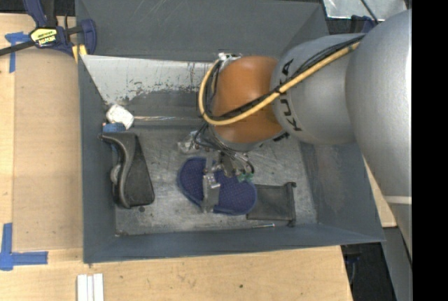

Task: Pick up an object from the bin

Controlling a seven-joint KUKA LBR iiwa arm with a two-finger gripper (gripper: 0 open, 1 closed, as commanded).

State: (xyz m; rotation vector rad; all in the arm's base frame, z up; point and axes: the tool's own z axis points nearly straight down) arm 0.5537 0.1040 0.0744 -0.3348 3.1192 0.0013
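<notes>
Near the bin's front wall, the gripper sits on a dark blue rounded thing, with a black curved thing to its left, and how far it is open cannot be told beneath the orange cover.

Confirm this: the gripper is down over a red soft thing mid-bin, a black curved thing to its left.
Wrong in colour: the soft thing under the gripper is dark blue, not red, as the camera view shows. It does lie mid-bin, with the black curved thing to its left.

The bin lies open at 3 o'clock, while a grey sole blocks 9 o'clock and a blue pouch and dark cloth crowd 6 o'clock.
</notes>
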